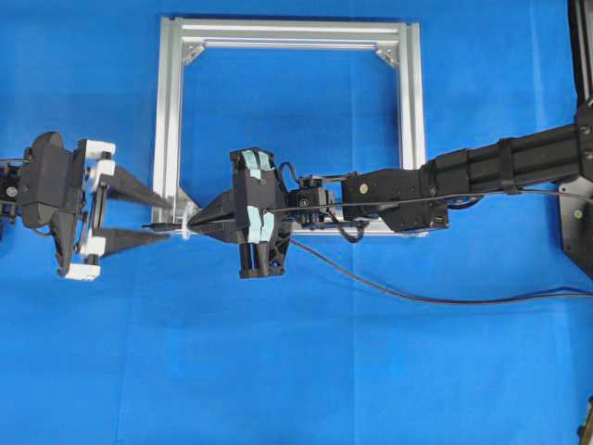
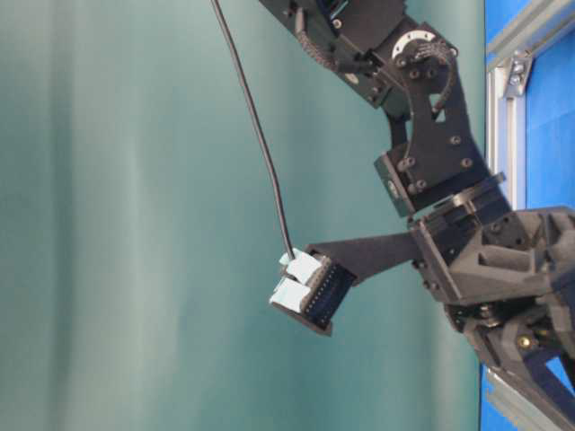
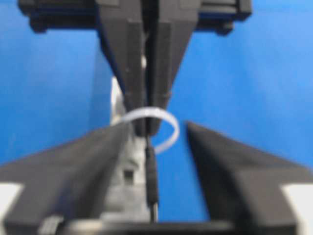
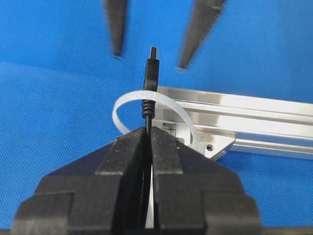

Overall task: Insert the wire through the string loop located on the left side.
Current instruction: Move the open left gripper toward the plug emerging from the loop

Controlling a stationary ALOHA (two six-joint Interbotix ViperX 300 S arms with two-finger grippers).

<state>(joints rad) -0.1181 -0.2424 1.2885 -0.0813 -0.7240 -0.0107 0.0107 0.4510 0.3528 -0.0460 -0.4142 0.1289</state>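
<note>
No readable text, labels, brand marks or numbers in any view. Nothing printed on the aluminium frame [image 1: 170, 111], and the pale tape strips beside it on my right arm are blank too.

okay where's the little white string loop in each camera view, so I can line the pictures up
Overhead: the string loop is a white speck at the frame's lower left corner, between the two grippers.
Table-level: not in it.
Left wrist: centre, arching around the right gripper's closed tips.
Right wrist: centre, arching over the wire.
Shared landmark: the wire's plug, poking through the loop towards the left gripper.
</note>
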